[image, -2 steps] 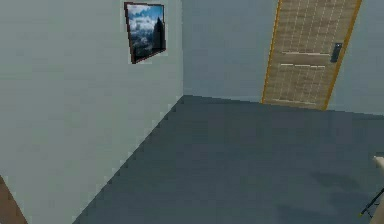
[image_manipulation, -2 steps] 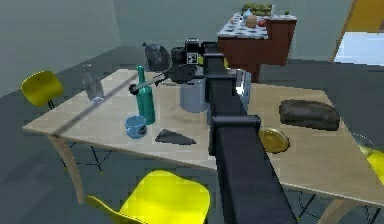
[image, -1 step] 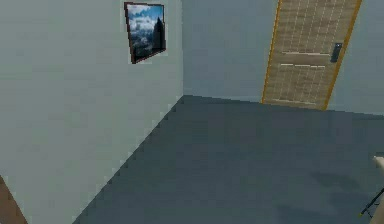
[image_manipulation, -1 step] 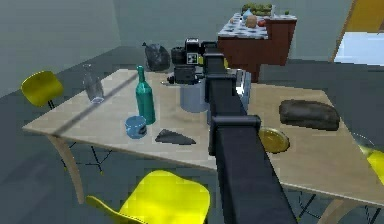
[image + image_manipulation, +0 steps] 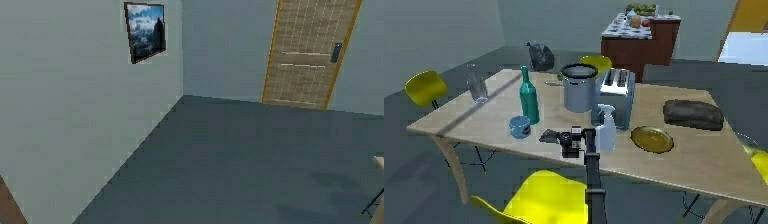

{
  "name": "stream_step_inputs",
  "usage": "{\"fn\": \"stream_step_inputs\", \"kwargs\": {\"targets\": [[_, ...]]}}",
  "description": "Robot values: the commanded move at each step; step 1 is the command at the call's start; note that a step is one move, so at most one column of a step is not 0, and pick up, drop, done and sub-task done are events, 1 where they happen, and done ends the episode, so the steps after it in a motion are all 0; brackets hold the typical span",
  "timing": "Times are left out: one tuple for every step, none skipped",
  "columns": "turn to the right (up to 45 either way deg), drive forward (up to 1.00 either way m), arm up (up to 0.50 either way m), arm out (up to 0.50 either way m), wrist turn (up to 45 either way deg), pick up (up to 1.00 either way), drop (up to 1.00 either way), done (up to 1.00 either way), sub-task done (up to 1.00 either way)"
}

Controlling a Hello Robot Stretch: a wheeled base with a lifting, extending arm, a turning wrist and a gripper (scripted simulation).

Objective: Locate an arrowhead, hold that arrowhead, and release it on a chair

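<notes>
Two thin fingers [image 5: 546,133] on dark gripper [image 5: 544,137], small blue mug [image 5: 519,125] just left, tall teal glass bottle [image 5: 529,95] behind; can't tell finger state tbh.

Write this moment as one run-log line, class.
gripper: at table, near blue mug | held: cannot tell | yellow chair: at table's near edge | ahead: door, wall picture

No words, numbers or signs can be read in either view. The picture [image 5: 146,30] on the wall has a dark, cloudy scene in it and no writing that can be made out. The green bottle [image 5: 530,95] on the table [image 5: 474,118] has no label that can be read
</notes>
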Motion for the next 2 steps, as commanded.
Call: {"fn": "stream_step_inputs", "kwargs": {"targets": [[0.0, 0.0, 0.0, 0.0, 0.0, 1.0, 0.0, 0.0, 0.0], [0.0, 0.0, 0.1, 0.0, 0.0, 0.0, 0.0, 0.0, 0.0]]}}
